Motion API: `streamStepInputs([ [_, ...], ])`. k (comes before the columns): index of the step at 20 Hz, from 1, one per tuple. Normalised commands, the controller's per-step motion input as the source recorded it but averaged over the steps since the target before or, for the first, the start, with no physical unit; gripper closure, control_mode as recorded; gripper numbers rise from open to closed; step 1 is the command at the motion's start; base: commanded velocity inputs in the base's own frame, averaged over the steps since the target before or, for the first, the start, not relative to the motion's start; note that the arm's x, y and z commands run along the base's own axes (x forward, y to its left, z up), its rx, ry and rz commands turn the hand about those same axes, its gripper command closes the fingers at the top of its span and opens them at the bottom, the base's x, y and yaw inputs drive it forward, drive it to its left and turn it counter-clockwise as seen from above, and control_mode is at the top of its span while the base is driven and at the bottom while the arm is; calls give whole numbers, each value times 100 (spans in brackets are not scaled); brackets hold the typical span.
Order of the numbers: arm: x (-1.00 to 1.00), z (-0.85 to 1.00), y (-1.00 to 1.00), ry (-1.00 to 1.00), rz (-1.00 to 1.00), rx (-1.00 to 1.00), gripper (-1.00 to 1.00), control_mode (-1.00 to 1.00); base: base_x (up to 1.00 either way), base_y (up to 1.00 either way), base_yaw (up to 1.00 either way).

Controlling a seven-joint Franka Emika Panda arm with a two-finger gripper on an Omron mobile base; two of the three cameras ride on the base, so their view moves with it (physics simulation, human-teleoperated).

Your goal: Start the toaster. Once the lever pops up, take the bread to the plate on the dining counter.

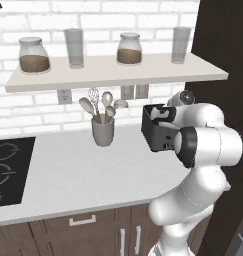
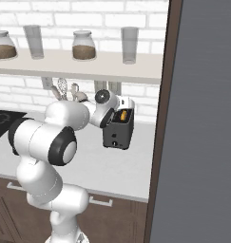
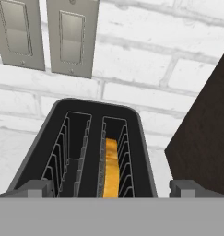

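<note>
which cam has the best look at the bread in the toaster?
Hand view: it looks straight down into the toaster, and the bread sits deep in the right-hand slot, its golden top edge exposed. The right base view shows an orange patch beside the hand. In the left base view the arm covers the slots.

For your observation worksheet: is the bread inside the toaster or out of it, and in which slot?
Inside. In the hand view the bread sits low in the right-hand slot of the toaster; the left-hand slot is empty.
</note>
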Motion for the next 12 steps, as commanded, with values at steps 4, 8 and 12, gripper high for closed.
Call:
streamStepInputs([
  [4, 0, 0, 0, 0, 0, 0, -100, -100, 0, 0, 0],
  [8, 0, 0, 0, 0, 0, 0, -100, -100, 0, 0, 0],
  [12, 0, 0, 0, 0, 0, 0, -100, -100, 0, 0, 0],
])
